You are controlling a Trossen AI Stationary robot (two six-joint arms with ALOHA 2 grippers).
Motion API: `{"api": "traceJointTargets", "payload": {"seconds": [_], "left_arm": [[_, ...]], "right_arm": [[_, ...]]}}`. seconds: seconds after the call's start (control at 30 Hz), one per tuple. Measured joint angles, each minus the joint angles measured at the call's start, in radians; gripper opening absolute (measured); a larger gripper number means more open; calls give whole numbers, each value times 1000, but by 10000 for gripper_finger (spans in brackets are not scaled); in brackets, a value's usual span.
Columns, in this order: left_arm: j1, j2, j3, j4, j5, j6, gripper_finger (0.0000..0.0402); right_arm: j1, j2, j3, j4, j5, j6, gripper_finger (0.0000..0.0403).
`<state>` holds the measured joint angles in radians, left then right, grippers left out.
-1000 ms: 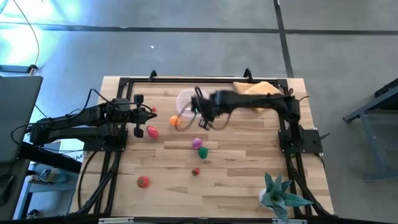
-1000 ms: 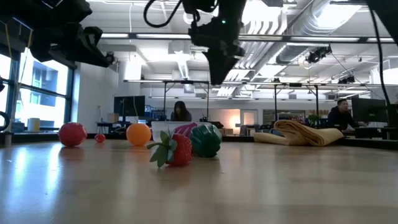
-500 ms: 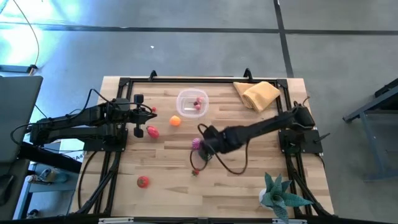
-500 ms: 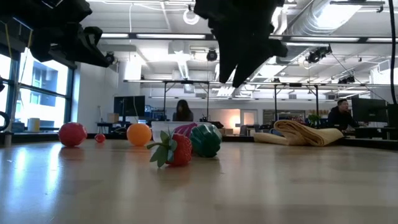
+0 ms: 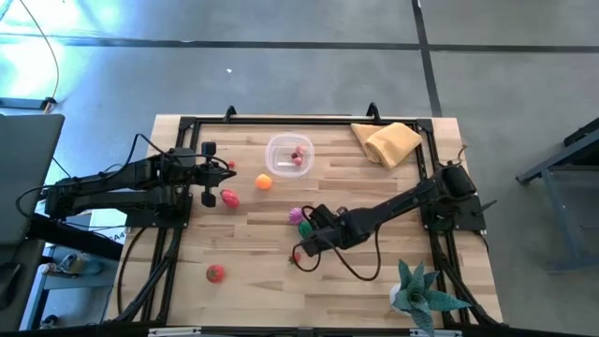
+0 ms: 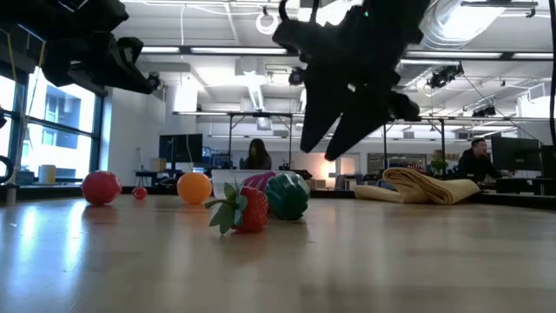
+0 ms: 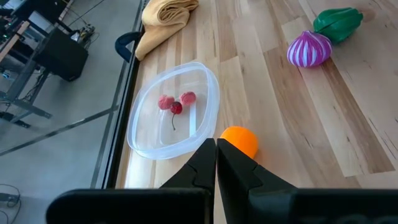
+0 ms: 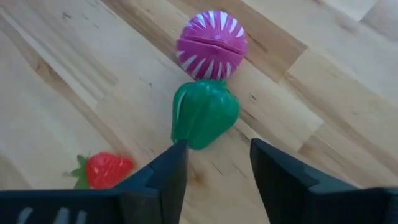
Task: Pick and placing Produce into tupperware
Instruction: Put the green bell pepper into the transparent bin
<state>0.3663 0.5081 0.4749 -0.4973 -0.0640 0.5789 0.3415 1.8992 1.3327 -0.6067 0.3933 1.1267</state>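
The clear tupperware (image 5: 285,154) stands near the far edge with three small red and pink fruits inside. An orange fruit (image 5: 264,182) lies just in front of it. A magenta onion (image 8: 211,45), a green pepper (image 8: 205,115) and a strawberry (image 8: 109,169) lie mid-table. A pink-red piece (image 5: 227,197) and a red tomato (image 5: 215,272) lie to the left. My right gripper (image 8: 217,152) is open and hovers above the pepper and the strawberry (image 5: 294,258). My left gripper (image 7: 216,155) is shut and waits at the left, above the table.
A tan cloth (image 5: 386,142) lies at the far right corner, and a teal spiky plant (image 5: 421,292) stands at the near right corner. A small red piece (image 5: 231,166) sits by the left gripper. Black frame rails (image 5: 281,120) border the table.
My right gripper has swung from over the tupperware toward the table's near edge and come lower. It now hangs over the green pepper and the strawberry. The tupperware with the three small fruits in it has come into view behind it.
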Motion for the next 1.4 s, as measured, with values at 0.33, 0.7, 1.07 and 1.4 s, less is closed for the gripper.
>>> {"api": "traceJointTargets", "payload": {"seconds": [0.33, 0.7, 1.07, 1.4], "left_arm": [[0, 0, 0, 0, 0, 0, 5], [0, 0, 0, 0, 0, 0, 5], [0, 0, 0, 0, 0, 0, 5], [0, 0, 0, 0, 0, 0, 5]], "right_arm": [[4, 1, -89, 175, 28, -2, 257], [-2, 59, -93, 239, 44, -29, 282], [-38, 98, -93, 318, 13, -62, 282], [-48, 117, -93, 344, -12, -72, 282]]}}
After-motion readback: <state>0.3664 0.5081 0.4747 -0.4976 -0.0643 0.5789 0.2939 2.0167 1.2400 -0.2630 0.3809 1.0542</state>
